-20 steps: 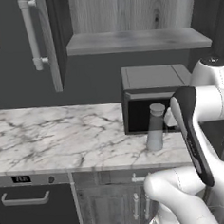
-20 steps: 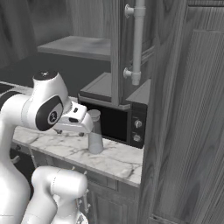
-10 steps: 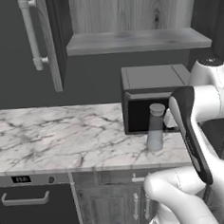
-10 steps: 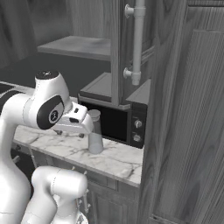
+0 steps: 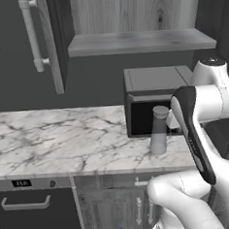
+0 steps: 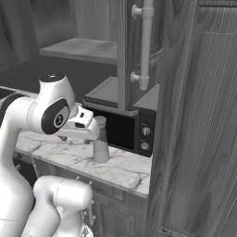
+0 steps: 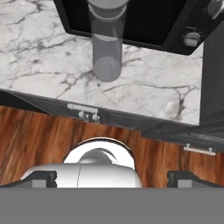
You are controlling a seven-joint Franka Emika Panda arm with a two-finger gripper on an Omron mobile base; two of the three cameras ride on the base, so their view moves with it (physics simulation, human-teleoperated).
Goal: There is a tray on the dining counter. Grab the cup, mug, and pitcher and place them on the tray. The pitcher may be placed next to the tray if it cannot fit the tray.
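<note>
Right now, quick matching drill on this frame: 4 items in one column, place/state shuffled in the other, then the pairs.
Column 1
1. pitcher
2. microwave
3. gripper
4. wall shelf

Column 2
A. fingers wide apart, holding nothing
B. mounted above the worktop, nothing visible on it
C. upright on the marble worktop, just in front of the dark appliance
D. at the back of the worktop, knobs on its right side

Pairs: 1-C, 2-D, 3-A, 4-B
</note>
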